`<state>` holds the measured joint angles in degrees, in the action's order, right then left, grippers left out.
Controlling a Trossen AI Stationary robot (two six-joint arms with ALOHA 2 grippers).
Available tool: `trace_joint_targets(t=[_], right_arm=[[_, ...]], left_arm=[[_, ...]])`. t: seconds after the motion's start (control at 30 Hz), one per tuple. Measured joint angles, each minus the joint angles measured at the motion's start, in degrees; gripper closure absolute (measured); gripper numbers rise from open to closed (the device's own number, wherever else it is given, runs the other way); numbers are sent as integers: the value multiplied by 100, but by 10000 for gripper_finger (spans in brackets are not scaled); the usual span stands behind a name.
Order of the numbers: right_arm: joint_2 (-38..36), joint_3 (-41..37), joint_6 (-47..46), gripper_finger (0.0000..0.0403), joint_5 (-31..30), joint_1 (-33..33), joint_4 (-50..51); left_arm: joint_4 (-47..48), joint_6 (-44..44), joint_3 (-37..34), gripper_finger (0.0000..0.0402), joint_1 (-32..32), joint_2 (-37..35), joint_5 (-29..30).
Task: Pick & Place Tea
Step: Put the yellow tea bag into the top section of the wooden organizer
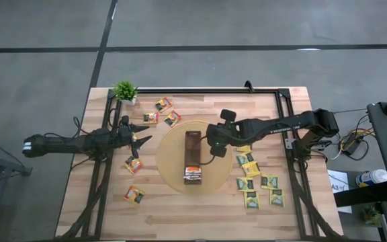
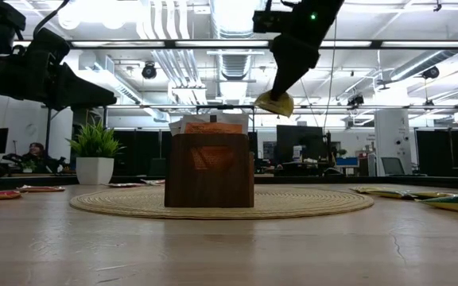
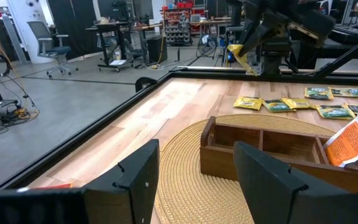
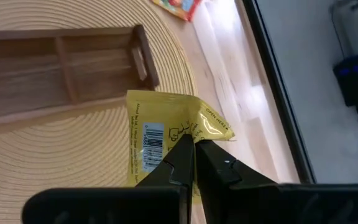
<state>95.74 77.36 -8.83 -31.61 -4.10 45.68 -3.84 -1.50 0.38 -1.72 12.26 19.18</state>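
Observation:
My right gripper (image 4: 191,144) is shut on one yellow tea sachet (image 4: 166,124), up in the air over the round woven disc (image 1: 170,161), just right of the long brown box (image 1: 192,153). In the low view the sachet (image 2: 275,103) hangs higher than the box top (image 2: 210,127). Orange sachets (image 1: 134,165) lie flat on the table's left part, yellow and green ones (image 1: 250,183) on its right part. Orange sachets stick out of the box's near end (image 1: 193,175). My left gripper (image 1: 140,138) waits open left of the disc. My right gripper pinches the yellow sachet flat between its two fingers (image 4: 178,155), the tips set on its printed face (image 4: 180,132) a little in from one edge. The fingers slant down from the table's right side. The sachet is lifted clear, creased, and juts out beyond the fingertips.
A small potted plant (image 1: 125,91) stands at the far left corner. A dark metal frame (image 1: 284,128) runs along the table's far, left and right sides. The box's far compartments (image 3: 260,140) stand open-topped.

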Motion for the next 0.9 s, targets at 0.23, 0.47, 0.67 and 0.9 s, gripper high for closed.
trace_joint_targets(t=[0.23, 0.47, 0.67, 0.9], right_arm=[[0, 22, 305, 392, 6, -124, -434], [36, 31, 876, 392, -1, -116, -1136], [37, 30, 1047, 392, -178, -148, -1144], [37, 24, 1229, 392, -596, -244, -1139]], left_arm=[[-1, -2, 0, 199, 3, 1, 0], [0, 0, 0, 199, 1, 0, 0], [-1, -1, 1, 199, 1, 0, 0], [-1, -2, 2, 199, 1, -1, 0]])
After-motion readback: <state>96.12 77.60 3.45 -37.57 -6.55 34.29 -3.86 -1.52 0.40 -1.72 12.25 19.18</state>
